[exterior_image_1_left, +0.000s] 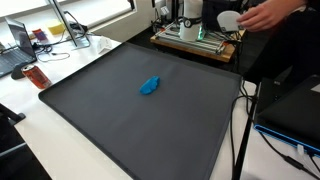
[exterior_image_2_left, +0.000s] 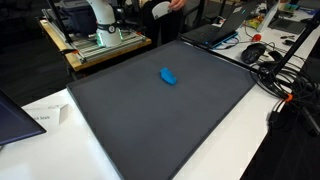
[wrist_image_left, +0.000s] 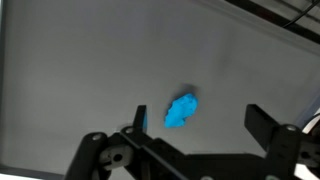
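The jaws hang spread wide and empty over the mat (wrist_image_left: 80, 70). The blue wad (wrist_image_left: 181, 110) lies near the mat's middle, apart from them. It looks light, soft and crumpled; best pinched across its bunched middle.

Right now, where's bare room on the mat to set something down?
The grey mat is bare all round the blue object, out to every edge. Crowded: laptop and cables beside one edge, the wooden stand at the robot's end.
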